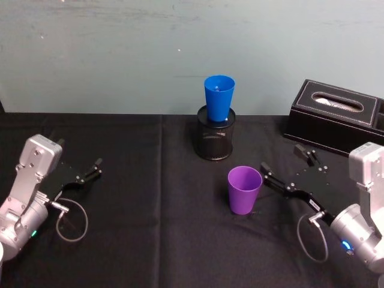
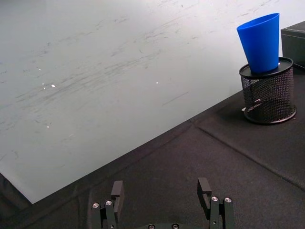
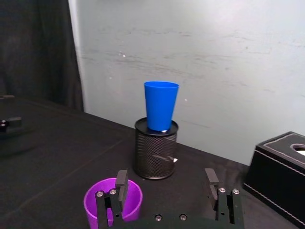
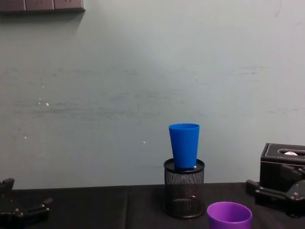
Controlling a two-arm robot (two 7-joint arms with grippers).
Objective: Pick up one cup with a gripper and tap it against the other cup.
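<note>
The right gripper [image 1: 279,157], fingers spread wide and empty, sits just right of the upright purple cup [image 1: 244,191] on the table [image 1: 150,240]; the left gripper [image 2: 161,191] idles far left, fingers parted. Behind, the blue cup [image 1: 218,99] stands on a mesh pen holder [image 1: 215,143].

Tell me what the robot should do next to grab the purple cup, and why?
Probably ease the right end effector leftward toward the purple cup: its fingers are open, but the cup stands beside them, not between them. Left end effector idles far left.

The left gripper [image 1: 79,153] rests low, jaws apart; the right gripper's jaws are likewise apart.
</note>
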